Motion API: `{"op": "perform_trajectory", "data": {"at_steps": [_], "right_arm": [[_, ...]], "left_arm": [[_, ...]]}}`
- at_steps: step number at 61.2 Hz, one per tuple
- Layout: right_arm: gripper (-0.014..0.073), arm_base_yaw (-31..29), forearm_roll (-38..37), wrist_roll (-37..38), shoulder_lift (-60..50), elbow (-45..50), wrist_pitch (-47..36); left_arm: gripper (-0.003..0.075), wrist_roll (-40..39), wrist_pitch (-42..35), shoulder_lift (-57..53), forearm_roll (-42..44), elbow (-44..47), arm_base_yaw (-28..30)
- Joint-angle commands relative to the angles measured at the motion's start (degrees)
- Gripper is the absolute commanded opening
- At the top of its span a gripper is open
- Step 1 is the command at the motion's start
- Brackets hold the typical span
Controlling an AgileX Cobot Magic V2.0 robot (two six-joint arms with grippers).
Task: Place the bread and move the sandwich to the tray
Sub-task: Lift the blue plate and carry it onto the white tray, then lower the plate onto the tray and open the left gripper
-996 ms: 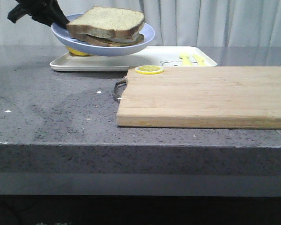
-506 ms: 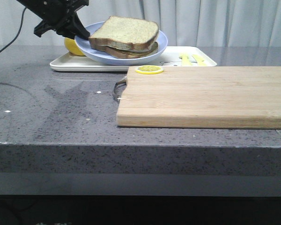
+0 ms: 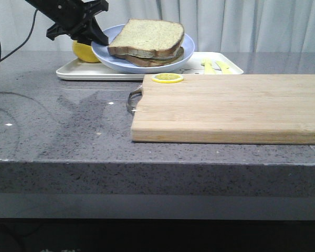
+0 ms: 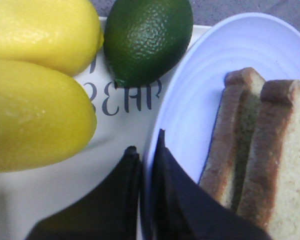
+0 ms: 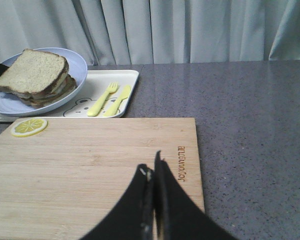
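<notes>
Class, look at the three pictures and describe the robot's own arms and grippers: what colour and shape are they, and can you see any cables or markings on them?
Both grippers are black. The left gripper sits on an angular black arm, with a thin black cable looping behind it. Up close, the left gripper and the right gripper each show two flat, matte fingers tapering to pointed tips. No markings show on them.

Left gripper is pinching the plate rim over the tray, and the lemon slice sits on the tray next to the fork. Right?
Not quite. The lemon slice sits on the cutting board, not the tray; the right wrist view shows it. The left gripper does pinch the plate rim.
</notes>
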Motion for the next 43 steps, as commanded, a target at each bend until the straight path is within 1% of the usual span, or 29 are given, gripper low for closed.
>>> {"op": "perform_trajectory", "data": {"at_steps": [1, 3, 4, 10, 11, 13, 16, 21, 24, 31, 43], "right_arm": [[-0.0059, -0.17, 0.13, -0.48, 0.31, -1.45, -4.24], [-0.0059, -0.17, 0.13, -0.48, 0.31, -1.45, -4.24], [-0.0059, -0.17, 0.13, -0.48, 0.31, -1.45, -4.24], [-0.0059, -0.17, 0.13, -0.48, 0.31, -1.45, -4.24], [-0.0059, -0.17, 0.13, -0.48, 0.31, -1.45, -4.24], [-0.0059, -0.17, 0.13, -0.48, 0.31, -1.45, -4.24], [-0.0059, -0.17, 0.13, -0.48, 0.31, -1.45, -4.24], [-0.0059, -0.17, 0.13, -0.48, 0.31, -1.45, -4.24], [-0.0059, -0.17, 0.13, -0.48, 0.31, -1.45, -4.24], [-0.0059, -0.17, 0.13, -0.48, 0.31, -1.45, -4.24], [-0.0059, -0.17, 0.13, -0.48, 0.31, -1.45, -4.24]], "left_arm": [[0.0128, 0.85, -1.34, -4.50, -2.33, -2.15, -0.66], [0.0171, 0.85, -1.34, -4.50, -2.33, -2.15, -0.66], [0.0179, 0.85, -1.34, -4.50, -2.33, -2.15, -0.66], [0.0314, 0.94, -1.34, -4.50, -2.33, -2.15, -0.66], [0.0347, 0.94, -1.34, -4.50, -2.33, -2.15, -0.66], [0.0380, 0.94, -1.34, -4.50, -2.25, -2.15, -0.66], [0.0468, 0.94, -1.34, -4.50, -1.92, -2.15, -0.66], [0.0554, 0.94, -0.93, -4.50, -1.41, -2.15, -0.66], [0.0568, 0.94, -0.28, -4.50, -1.41, -2.15, -0.66], [0.0566, 0.94, 1.21, -4.62, -1.41, -3.55, -0.29], [0.0565, 0.24, 1.02, -4.62, -1.62, -4.75, -0.04]]}}
